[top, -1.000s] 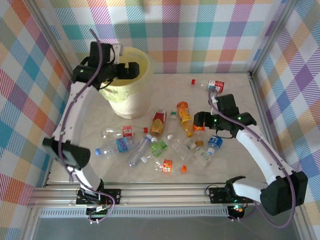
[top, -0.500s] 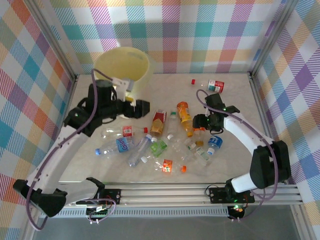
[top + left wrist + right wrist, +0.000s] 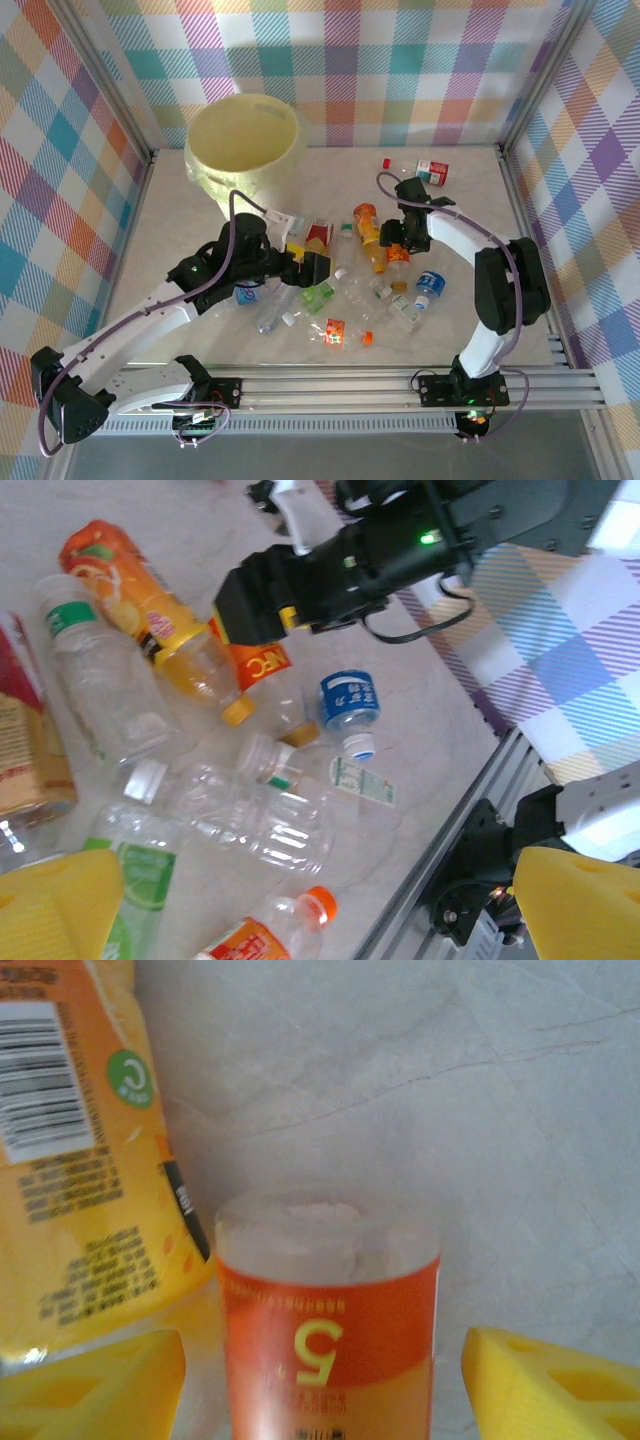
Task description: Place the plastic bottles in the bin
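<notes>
Right claw (image 3: 325,1385) stands apart, straddling a clear plastic bottle with an orange label (image 3: 328,1310) on the pale marbled bench (image 3: 430,1080) — its long axis square to the closing line. Left claw (image 3: 310,262) gapes wide over the heap of small plastic bottles (image 3: 345,295); the round pale-yellow plastic bin (image 3: 215,170) sits far-left — nearer that arm.

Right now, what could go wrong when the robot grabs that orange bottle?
The right gripper straddles the orange-labelled bottle, jaws open. A yellow juice bottle lies close beside it, so a finger might catch or shove it. The bottle is round and lying down; it might roll or slip out.
</notes>
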Robot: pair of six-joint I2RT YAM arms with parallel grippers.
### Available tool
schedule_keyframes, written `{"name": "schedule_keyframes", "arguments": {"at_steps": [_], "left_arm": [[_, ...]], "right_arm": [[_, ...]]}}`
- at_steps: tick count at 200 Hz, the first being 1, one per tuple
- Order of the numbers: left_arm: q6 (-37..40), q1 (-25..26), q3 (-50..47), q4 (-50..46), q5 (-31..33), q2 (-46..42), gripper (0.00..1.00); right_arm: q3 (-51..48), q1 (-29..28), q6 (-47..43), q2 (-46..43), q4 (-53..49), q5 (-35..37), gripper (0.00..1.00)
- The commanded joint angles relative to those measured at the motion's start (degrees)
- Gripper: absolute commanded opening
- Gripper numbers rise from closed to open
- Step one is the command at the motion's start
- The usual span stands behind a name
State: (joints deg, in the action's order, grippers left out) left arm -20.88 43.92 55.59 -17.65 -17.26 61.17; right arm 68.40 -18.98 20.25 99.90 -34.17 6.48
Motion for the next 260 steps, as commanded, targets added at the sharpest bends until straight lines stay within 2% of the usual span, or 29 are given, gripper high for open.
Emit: {"name": "schedule_keyframes", "arguments": {"at_steps": [1, 33, 78, 143, 183, 228, 260], "left_arm": [[-2.22, 2.01, -0.09, 7.3, 0.64, 1.34, 1.0], [-2.65, 4.31, 0.04, 8.85, 0.66, 4.31, 1.0], [-3.01, 6.17, -0.35, 9.65, 1.5, 6.14, 1.0], [-2.68, 6.74, -2.84, 12.18, 3.7, 6.97, 1.0], [-5.61, 6.89, -3.54, 17.64, 1.97, 9.8, 0.98], [-10.13, 7.65, -1.55, 23.69, 0.44, 15.87, 0.94], [-12.06, 9.2, 1.17, 26.69, 0.55, 20.52, 0.91]], "right_arm": [[2.55, -0.2, -0.87, 2.63, 0.54, 0.82, 0.73], [3.26, -0.15, -0.83, 5.88, 1.63, 1.37, 0.72], [3.76, -0.16, -1.26, 7.16, 2.32, 1.7, 0.59], [3.06, -0.17, -2.69, -3.56, 3.2, 1.89, 0.55], [2.83, -0.18, -1.02, -12.39, 3.84, -2.75, 0.54], [2.04, -0.26, 5.35, -21.29, 5.75, -14.09, 0.54], [0.08, -0.48, 9.97, -25.39, 8.24, -18.91, 0.53]]}}
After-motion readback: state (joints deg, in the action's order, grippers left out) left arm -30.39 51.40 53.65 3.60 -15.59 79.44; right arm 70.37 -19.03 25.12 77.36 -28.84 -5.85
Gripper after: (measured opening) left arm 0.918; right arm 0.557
